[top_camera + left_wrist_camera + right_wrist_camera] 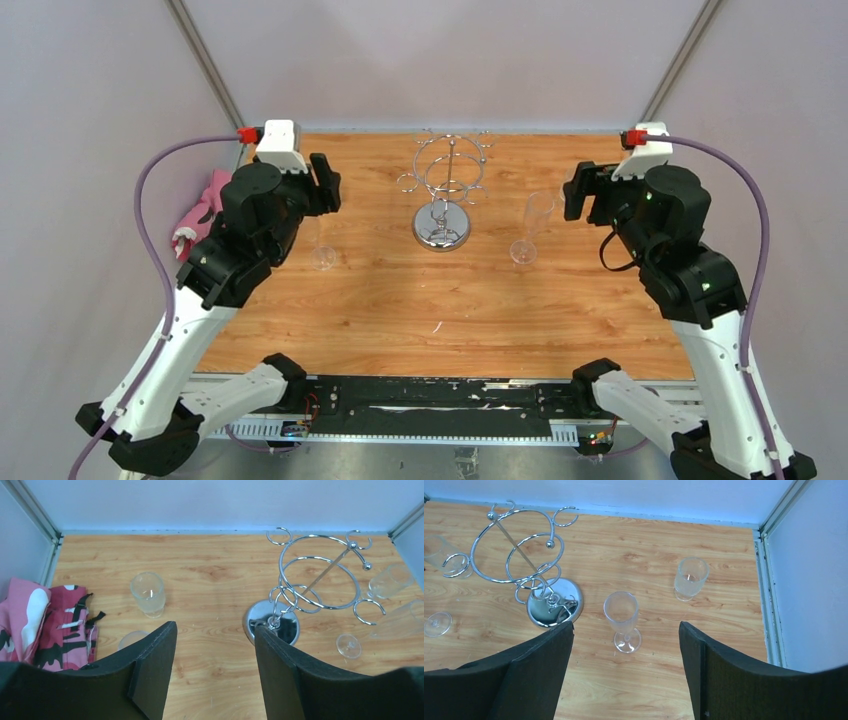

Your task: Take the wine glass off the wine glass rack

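Note:
The chrome wine glass rack (447,190) stands at the back middle of the table and also shows in the left wrist view (312,577) and the right wrist view (519,555). No glass hangs on its loops. One clear wine glass (530,228) stands upright on the table right of the rack, just beyond my right gripper (626,625). Another wine glass (322,252) stands left of the rack, partly hidden by my left gripper (325,185); only its foot (131,640) shows there. Both grippers are open and empty; the right one (578,192) hovers right of the rack.
A short clear tumbler (148,594) stands behind the left wine glass, and another tumbler (690,577) stands behind the right one. A pink camouflage cloth (200,215) lies at the table's left edge. Grey walls enclose the table on three sides.

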`<move>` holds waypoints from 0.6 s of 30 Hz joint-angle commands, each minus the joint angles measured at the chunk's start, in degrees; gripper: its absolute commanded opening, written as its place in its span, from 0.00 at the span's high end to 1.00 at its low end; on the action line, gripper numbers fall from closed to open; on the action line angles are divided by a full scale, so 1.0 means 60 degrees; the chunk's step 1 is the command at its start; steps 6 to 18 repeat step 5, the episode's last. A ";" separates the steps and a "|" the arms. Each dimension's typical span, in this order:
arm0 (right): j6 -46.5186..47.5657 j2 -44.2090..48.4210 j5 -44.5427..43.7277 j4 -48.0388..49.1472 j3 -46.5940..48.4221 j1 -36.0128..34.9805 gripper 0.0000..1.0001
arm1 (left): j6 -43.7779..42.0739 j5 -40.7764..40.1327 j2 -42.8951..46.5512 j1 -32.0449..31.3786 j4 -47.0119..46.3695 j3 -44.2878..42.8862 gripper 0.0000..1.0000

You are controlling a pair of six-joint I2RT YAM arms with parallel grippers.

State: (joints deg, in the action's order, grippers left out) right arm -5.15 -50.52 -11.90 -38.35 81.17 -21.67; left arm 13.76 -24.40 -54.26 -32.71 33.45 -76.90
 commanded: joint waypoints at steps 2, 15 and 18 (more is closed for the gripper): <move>0.0306 -0.0152 0.0067 -0.0077 0.0029 -0.0123 0.18 | -0.0023 0.0054 0.0021 -0.0011 -0.0209 -0.0130 0.36; 0.0256 -0.0158 0.0220 0.0016 -0.0025 -0.0120 0.16 | -0.0030 0.0068 0.0022 -0.0012 -0.0218 -0.0147 0.35; 0.0256 -0.0158 0.0220 0.0016 -0.0025 -0.0120 0.16 | -0.0030 0.0068 0.0022 -0.0012 -0.0218 -0.0147 0.35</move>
